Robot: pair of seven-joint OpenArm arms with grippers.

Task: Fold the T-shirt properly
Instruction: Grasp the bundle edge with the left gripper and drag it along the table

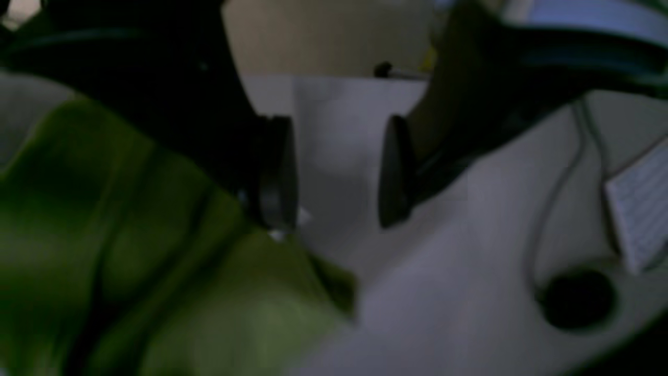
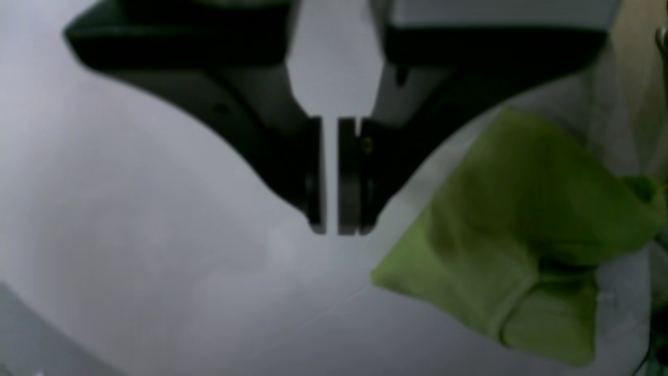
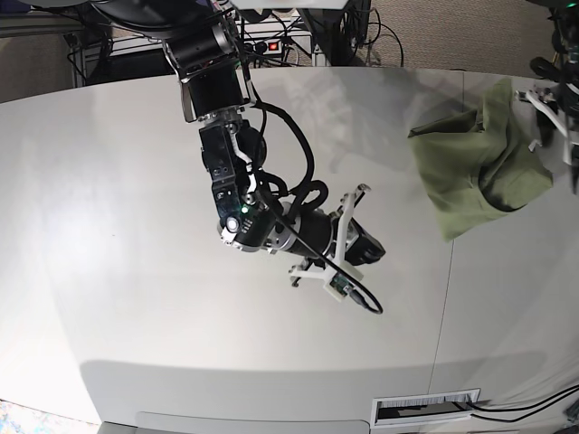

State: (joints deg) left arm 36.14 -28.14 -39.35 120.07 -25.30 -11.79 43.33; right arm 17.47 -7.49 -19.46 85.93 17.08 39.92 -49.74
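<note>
looking down from the base view, we see the olive-green short-sleeved cotton t-shirt bunched into a crumpled heap on the pale grey tabletop, out toward two o'clock and close to the table's far right edge. it is rumpled and partly doubled over, not laid flat.

our left gripper sits at the right border of the base view, just beside the heap. in its wrist view the two dark fingertips stand well apart with bare table between them, and green cloth fills the picture from seven to nine o'clock, lying beside and below the nearer finger. nothing is held between the jaws. a black round hole in the table shows at four o'clock, with a thin grey cable running above it.

our right gripper hangs over bare table near the middle of the base view, well apart from the shirt. its wrist view shows the pads nearly together, only a thin slit of light between them and nothing in it. the shirt lies at four o'clock in that picture, a hemmed edge turned toward the camera.
</note>
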